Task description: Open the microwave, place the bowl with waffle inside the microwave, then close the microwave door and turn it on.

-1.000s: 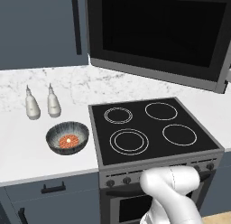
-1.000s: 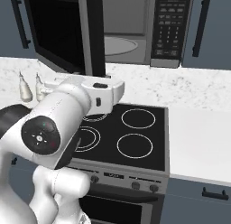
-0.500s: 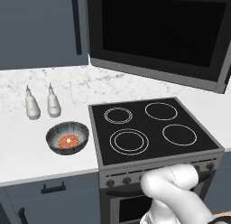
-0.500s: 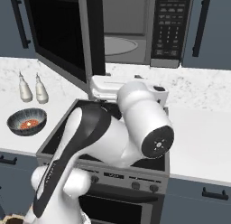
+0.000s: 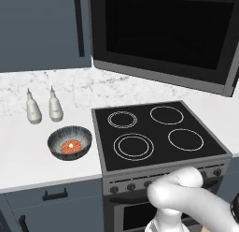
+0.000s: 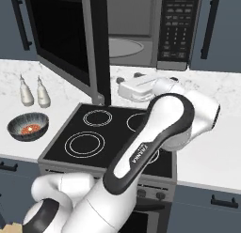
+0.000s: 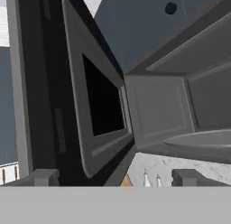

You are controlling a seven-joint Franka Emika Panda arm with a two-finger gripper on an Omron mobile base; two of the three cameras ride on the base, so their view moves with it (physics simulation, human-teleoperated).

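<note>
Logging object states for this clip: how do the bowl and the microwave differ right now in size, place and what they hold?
The bowl is small, round and sits low on the marble counter left of the stove; the microwave is a big box mounted above the counter. The bowl holds the waffle; the microwave's grey cavity holds nothing but its turntable, with the microwave door swung open. Both are dark grey.

black stove (image 5: 154, 133), two white bottles (image 5: 43, 106), marble counter (image 5: 28, 151)
</note>
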